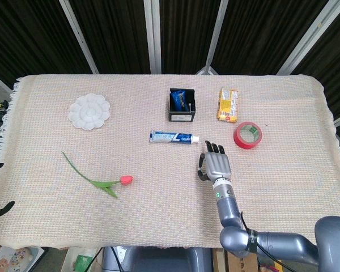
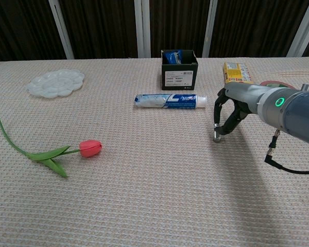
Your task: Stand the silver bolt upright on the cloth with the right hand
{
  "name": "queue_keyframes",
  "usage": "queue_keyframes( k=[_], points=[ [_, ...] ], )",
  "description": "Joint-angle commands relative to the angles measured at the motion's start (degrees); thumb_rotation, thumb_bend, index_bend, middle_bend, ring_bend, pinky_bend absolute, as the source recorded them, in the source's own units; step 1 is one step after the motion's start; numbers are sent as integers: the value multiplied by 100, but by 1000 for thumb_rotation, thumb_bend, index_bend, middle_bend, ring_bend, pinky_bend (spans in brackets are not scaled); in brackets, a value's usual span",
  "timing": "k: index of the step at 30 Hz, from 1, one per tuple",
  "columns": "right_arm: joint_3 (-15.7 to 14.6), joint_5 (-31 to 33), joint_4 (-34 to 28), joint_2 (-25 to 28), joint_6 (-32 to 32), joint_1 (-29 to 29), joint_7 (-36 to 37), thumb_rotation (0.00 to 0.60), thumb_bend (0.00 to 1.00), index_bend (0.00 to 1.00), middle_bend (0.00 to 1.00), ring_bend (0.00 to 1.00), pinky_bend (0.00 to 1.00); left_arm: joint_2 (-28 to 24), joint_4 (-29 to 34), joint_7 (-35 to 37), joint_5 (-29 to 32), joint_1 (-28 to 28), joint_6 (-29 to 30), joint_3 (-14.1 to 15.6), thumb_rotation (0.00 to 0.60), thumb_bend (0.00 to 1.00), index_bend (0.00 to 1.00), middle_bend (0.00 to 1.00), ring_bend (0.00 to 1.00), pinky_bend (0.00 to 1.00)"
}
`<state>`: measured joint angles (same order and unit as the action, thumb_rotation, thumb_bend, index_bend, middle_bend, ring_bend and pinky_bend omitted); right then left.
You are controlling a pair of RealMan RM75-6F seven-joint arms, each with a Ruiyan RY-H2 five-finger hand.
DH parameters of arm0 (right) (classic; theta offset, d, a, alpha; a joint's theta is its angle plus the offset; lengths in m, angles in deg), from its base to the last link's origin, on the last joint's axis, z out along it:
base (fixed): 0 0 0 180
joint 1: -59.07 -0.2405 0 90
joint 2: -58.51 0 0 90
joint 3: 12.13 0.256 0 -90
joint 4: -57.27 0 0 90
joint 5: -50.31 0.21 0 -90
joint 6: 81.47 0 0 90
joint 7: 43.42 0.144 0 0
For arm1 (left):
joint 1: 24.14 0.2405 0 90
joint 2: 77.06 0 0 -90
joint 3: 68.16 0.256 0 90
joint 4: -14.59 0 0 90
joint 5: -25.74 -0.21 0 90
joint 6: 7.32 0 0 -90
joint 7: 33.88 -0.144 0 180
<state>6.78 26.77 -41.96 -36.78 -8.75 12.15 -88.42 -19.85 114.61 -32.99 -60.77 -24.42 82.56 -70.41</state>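
One silver bolt stands head-down on the cloth, at five o'clock from the toothpaste tube, pinched between the right hand's fingertips. Releasing unevenly could tip it, since its base looks narrow.

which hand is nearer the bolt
Right. The right hand is directly over the bolt, fingers around it as it stands on the cloth. The left hand shows only at the left edge of the head view.
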Motion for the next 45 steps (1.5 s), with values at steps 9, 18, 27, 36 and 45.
queue_keyframes(
  k=[9, 18, 27, 36, 45],
  points=[
    [-44, 53, -4, 58, -16, -13, 48, 600, 361, 572, 11, 50, 0, 10, -3, -15, -8, 3, 14, 0, 600, 248, 161, 0, 0, 0],
    [-56, 66, -5, 96, -22, -23, 102, 600, 361, 572, 11, 50, 0, 12, 3, -37, -18, 8, 22, 6, 600, 248, 161, 0, 0, 0],
    [-96, 122, -18, 128, -56, -52, 87, 600, 361, 547, 11, 50, 0, 6, 3, -24, -17, 9, 22, 7, 600, 248, 161, 0, 0, 0],
    [-119, 154, -34, 160, -79, -77, 77, 600, 361, 489, 11, 50, 0, 7, 2, -26, -13, 7, 19, 4, 600, 248, 161, 0, 0, 0],
    [-157, 198, -150, 262, -69, -97, 19, 600, 361, 375, 11, 22, 0, 3, -5, -8, -10, 11, 29, -1, 600, 247, 161, 0, 0, 0]
  ],
)
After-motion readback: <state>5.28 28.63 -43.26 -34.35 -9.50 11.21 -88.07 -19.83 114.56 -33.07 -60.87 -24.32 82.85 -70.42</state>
